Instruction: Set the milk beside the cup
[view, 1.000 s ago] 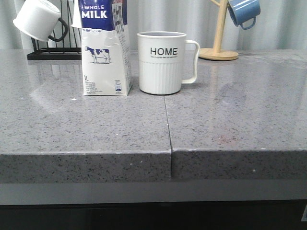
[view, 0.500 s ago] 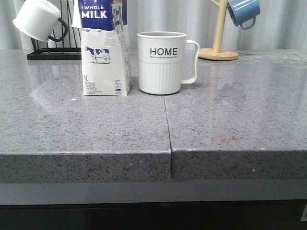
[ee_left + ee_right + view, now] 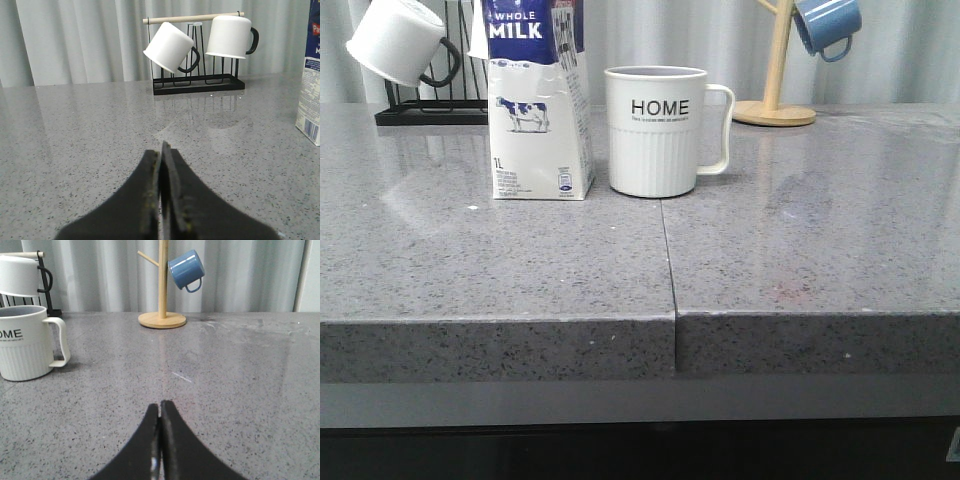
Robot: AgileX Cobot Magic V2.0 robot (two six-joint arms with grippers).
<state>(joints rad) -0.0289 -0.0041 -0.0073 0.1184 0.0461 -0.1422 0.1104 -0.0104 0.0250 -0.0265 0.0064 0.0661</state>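
Note:
The milk carton (image 3: 538,100), white with a dark blue top and a cow picture, stands upright on the grey counter, just left of the white ribbed "HOME" cup (image 3: 654,131), a small gap between them. The cup's handle points right. The carton's edge shows in the left wrist view (image 3: 310,95); the cup shows in the right wrist view (image 3: 25,342). My left gripper (image 3: 161,150) is shut and empty, low over bare counter, well back from the carton. My right gripper (image 3: 160,407) is shut and empty, back from the cup. Neither gripper shows in the front view.
A black rack (image 3: 200,82) with two plain white black-handled mugs (image 3: 172,47) stands at the back left. A wooden mug tree (image 3: 162,315) with a blue mug (image 3: 186,270) stands at the back right. A seam (image 3: 667,250) splits the counter. Curtains hang behind.
The front view has shifted very slightly; the carton and cup stay where they were.

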